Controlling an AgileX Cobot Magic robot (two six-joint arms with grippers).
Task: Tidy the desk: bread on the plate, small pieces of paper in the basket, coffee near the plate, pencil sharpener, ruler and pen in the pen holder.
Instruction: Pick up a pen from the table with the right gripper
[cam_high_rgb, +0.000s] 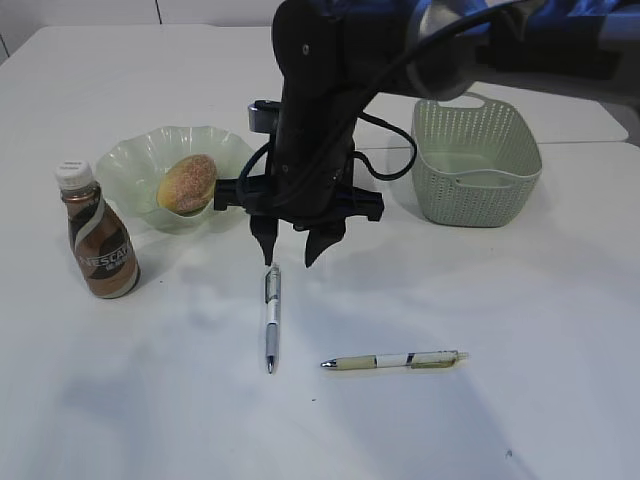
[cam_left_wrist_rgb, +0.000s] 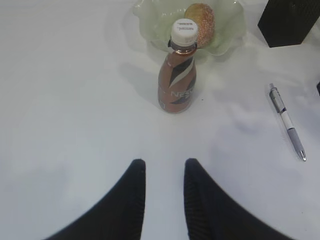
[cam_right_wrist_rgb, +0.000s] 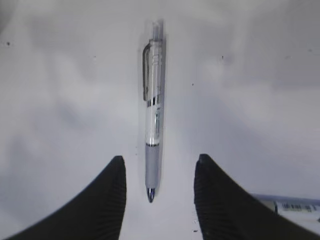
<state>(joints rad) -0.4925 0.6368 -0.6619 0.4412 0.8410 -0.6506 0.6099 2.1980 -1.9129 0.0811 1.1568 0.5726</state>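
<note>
My right gripper (cam_right_wrist_rgb: 159, 172), jaws apart and empty, straddles the grey-and-white click pen (cam_right_wrist_rgb: 153, 112) mid-desk; closing off-centre could flick it away.

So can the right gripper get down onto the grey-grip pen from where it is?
Probably yes. The right gripper hangs open just above the grey-grip pen, one finger on either side of its tip end, and nothing lies between them.

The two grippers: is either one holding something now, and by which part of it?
Nothing is held. The right gripper is open over the grey-grip pen, which lies on the desk. The left gripper has only bare desk between its fingers.
</note>
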